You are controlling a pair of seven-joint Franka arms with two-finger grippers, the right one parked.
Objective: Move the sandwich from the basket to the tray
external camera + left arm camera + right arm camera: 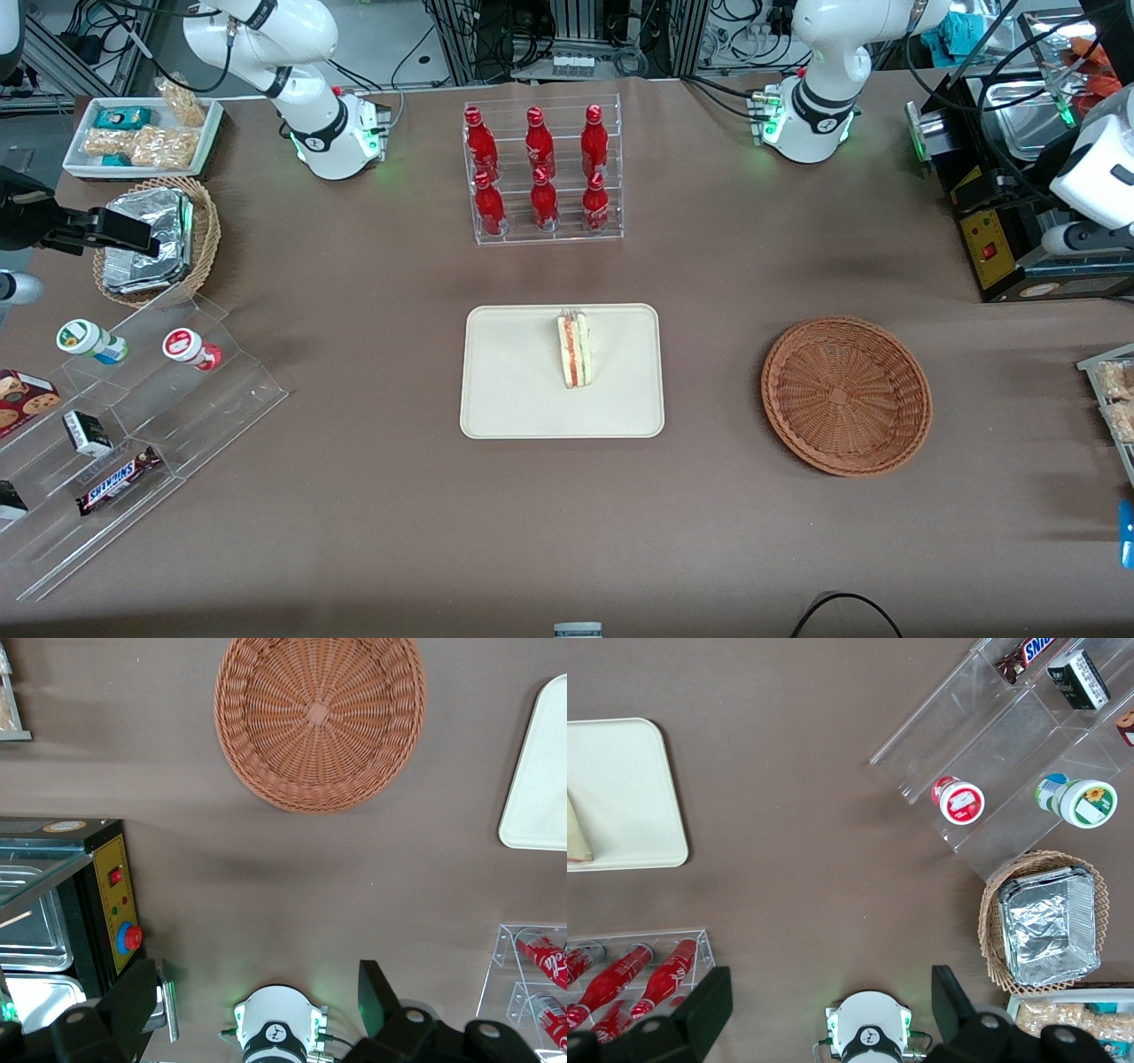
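Note:
The sandwich (574, 348), a pale wedge with an orange-red filling stripe, lies on the cream tray (514, 390) near the rim farthest from the front camera. The reddish-brown wicker basket (846, 394) stands empty beside the tray, toward the working arm's end of the table. In the left wrist view my gripper (257, 997) hangs high over the bare table near its arm's base, open, with nothing between its black fingers (376, 997). It is farther from the front camera than the basket (319, 718), and an edge of the tray (540, 771) shows too.
A clear rack of red bottles (542, 173) stands farther back than the tray. A black machine (1019, 230) sits at the working arm's end. At the parked arm's end are a tan basket of foil packets (155, 239), clear snack steps (133, 399) and a white snack tray (142, 133).

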